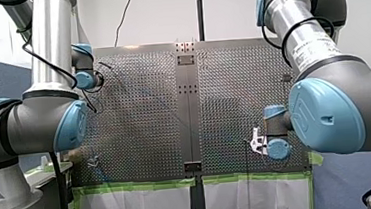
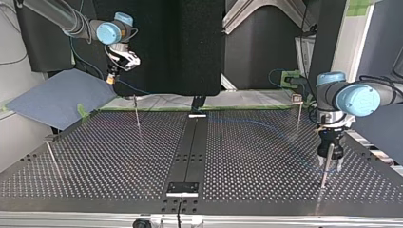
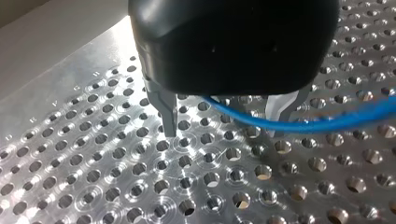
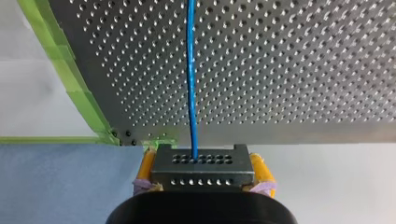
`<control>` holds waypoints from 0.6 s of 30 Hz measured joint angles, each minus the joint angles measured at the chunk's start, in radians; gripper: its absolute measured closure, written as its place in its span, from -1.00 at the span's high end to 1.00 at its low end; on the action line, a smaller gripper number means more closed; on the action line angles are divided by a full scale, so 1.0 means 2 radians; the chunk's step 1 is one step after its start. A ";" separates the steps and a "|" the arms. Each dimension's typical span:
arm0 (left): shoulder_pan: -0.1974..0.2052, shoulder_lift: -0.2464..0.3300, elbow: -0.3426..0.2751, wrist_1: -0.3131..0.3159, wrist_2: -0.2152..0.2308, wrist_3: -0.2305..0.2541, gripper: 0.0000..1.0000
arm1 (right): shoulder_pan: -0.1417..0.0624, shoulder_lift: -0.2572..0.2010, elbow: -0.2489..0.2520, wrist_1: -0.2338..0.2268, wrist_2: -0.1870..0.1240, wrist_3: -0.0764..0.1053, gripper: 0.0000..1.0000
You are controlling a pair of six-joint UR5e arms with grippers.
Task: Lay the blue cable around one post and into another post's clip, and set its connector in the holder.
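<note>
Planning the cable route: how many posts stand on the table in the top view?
4. A post near the top view's left edge, a post far back left of centre, a clip-topped post far back right, a post at my left gripper. Others may be hidden.

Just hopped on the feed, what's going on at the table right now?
My right gripper, with yellow pads, is shut on the metal connector and holds it in the air past the table's green-taped edge. The blue cable runs from it out over the perforated table. My left gripper is low over the table by a thin post, fingers open, with the cable passing between them. The connector is not yet in a holder.
</note>
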 joint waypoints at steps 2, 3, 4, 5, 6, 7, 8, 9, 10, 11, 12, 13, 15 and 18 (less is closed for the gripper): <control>0.000 0.000 0.000 0.000 0.000 0.000 0.88 | -0.005 0.008 0.000 -0.009 -0.004 0.006 -1.00; 0.000 0.000 0.000 0.000 0.000 0.000 0.88 | -0.008 0.012 0.000 -0.012 -0.006 0.008 -1.00; 0.000 0.000 0.000 0.000 0.000 0.000 0.88 | -0.010 0.015 -0.001 -0.016 -0.007 0.009 -1.00; 0.000 0.000 0.000 0.000 0.000 0.000 0.88 | -0.012 0.020 -0.002 -0.021 -0.009 0.011 -1.00; 0.000 0.000 0.000 -0.001 0.000 0.000 0.88 | -0.014 0.024 -0.003 -0.025 -0.010 0.013 -1.00; -0.001 0.000 0.000 -0.001 0.000 0.001 0.88 | -0.016 0.028 -0.004 -0.028 -0.010 0.013 -1.00; -0.001 0.000 0.000 -0.001 0.000 0.001 0.88 | -0.019 0.033 -0.006 -0.032 -0.011 0.015 -1.00; -0.001 0.000 0.000 -0.001 0.000 0.001 0.88 | -0.021 0.037 -0.008 -0.034 -0.011 0.016 -1.00; -0.001 0.000 0.000 -0.001 0.000 0.001 0.88 | -0.024 0.041 -0.010 -0.037 -0.012 0.016 -1.00; -0.001 0.000 0.000 -0.001 0.000 0.001 0.88 | -0.028 0.047 -0.012 -0.041 -0.013 0.017 -1.00; -0.001 0.000 0.000 -0.001 0.000 0.001 0.88 | -0.031 0.051 -0.013 -0.044 -0.014 0.018 -1.00; -0.001 0.000 0.000 -0.001 0.000 0.001 0.88 | -0.035 0.054 -0.014 -0.046 -0.016 0.019 -1.00; -0.001 0.000 0.000 -0.001 0.000 0.002 0.88 | -0.042 0.062 -0.018 -0.053 -0.022 0.024 -1.00; -0.001 0.000 0.000 -0.001 -0.001 0.002 0.88 | -0.054 0.074 -0.024 -0.065 -0.033 0.034 -1.00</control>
